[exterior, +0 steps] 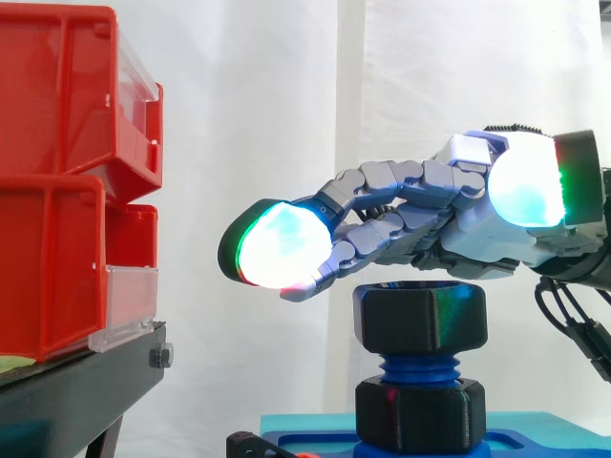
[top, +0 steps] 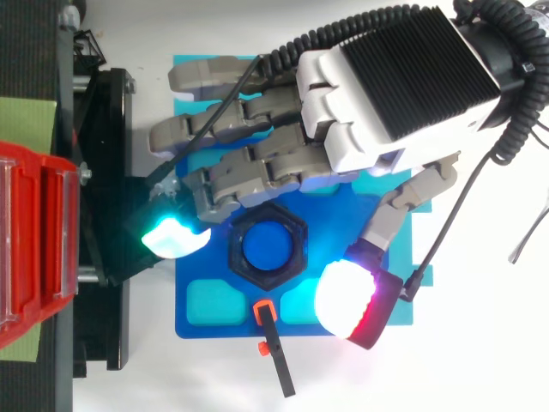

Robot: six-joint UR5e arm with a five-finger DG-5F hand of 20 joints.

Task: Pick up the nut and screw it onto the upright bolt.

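Note:
A black hex nut (exterior: 420,315) sits on top of the upright blue bolt (exterior: 417,365), whose threads show below it. A second black nut (exterior: 420,412) sits lower on the bolt, at the blue base (exterior: 315,444). From above, the top nut (top: 296,249) rings the bolt's blue end (top: 264,246). My hand (exterior: 477,224) hovers just over the nut, with fingers stretched leftward past it and a small gap beneath them. In the top view the hand (top: 403,77) lies over the far side of the base (top: 206,330), and the thumb reaches down the nut's right side. The hand is open and holds nothing.
Red bins (exterior: 57,181) stand stacked on a black stand (exterior: 76,391) at the left, close to the fingertips. A black strip with an orange clip (top: 266,313) sticks out from the base's near edge. A white curtain hangs behind.

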